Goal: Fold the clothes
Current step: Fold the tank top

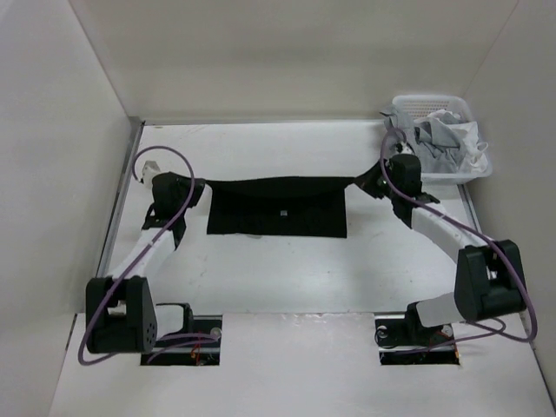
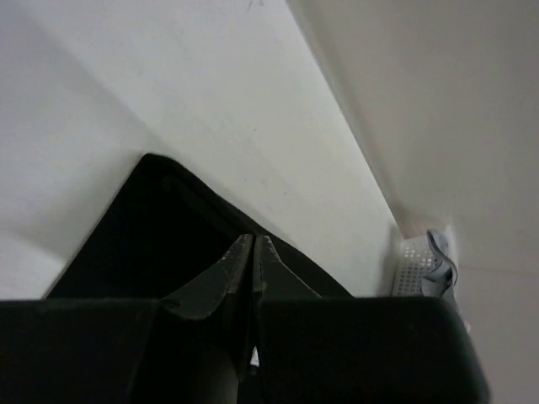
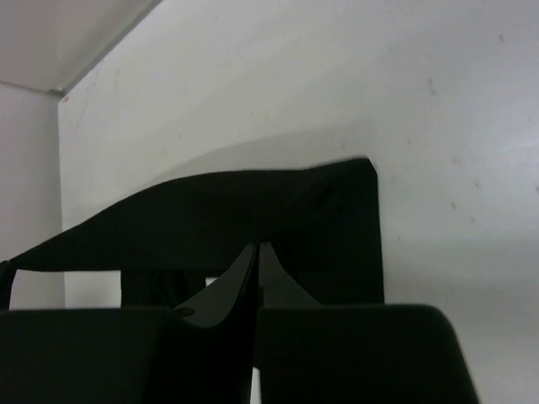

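Shirt [image 1: 276, 213] stretched mid-frame; I see left gripper [image 1: 198, 184] and right gripper [image 1: 363, 184] jaws clamped on its upper corners.

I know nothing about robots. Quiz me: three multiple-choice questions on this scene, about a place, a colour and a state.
1. The basket stands at: A) the far right corner B) the near left corner C) the table centre.
2. The shirt is: A) white B) black C) red.
3. The left end effector and right end effector are: A) both open B) both shut on the shirt C) one open.
Answers: 1 A, top view shows it back right; 2 B, plainly black; 3 B, each pinches its cloth.
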Tool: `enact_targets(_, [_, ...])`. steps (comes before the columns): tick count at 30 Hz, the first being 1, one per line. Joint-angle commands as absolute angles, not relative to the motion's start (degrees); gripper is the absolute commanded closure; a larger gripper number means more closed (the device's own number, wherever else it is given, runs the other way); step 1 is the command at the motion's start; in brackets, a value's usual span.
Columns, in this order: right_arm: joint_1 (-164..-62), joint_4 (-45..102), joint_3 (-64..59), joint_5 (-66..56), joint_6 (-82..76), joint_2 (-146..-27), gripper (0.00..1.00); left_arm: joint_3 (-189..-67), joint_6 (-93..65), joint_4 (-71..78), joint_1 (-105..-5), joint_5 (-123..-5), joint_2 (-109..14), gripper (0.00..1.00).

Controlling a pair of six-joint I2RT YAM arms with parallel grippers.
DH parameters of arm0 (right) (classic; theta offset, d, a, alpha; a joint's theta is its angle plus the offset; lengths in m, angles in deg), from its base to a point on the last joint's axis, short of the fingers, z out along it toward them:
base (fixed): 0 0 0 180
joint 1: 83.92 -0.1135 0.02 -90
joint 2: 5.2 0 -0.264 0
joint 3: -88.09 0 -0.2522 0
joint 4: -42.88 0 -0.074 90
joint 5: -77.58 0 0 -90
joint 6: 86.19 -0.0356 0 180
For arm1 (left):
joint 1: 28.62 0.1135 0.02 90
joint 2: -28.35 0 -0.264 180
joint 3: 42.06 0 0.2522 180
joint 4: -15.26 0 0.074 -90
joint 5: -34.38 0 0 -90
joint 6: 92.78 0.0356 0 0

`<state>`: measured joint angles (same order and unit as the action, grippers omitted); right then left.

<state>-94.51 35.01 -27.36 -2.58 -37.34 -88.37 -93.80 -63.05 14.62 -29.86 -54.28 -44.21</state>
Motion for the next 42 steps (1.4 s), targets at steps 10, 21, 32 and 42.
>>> enact_targets(10, [-99.51,40.81,-49.92,-6.97,-39.70,-71.91,0.97,-76.49,-60.44,12.13,-24.36,-61.69,-27.03,1.00])
enact_targets(21, [-105.94,42.56,-58.46,-12.15,-45.42,-72.00,0.62,-69.09,-60.79,14.77,-16.72,-66.96,-27.56,0.79])
enact_targets(32, [-101.20,51.08,-51.08,-4.79,-43.73,-87.19,0.60,-72.16,-59.65,15.21,-26.10,-61.26,-23.15,0.75])
enact_targets(42, [-97.85,57.59,-47.04,6.64,-50.42,-99.76,0.71,-79.37,-56.39,21.35,-42.45,-53.69,-28.25,0.76])
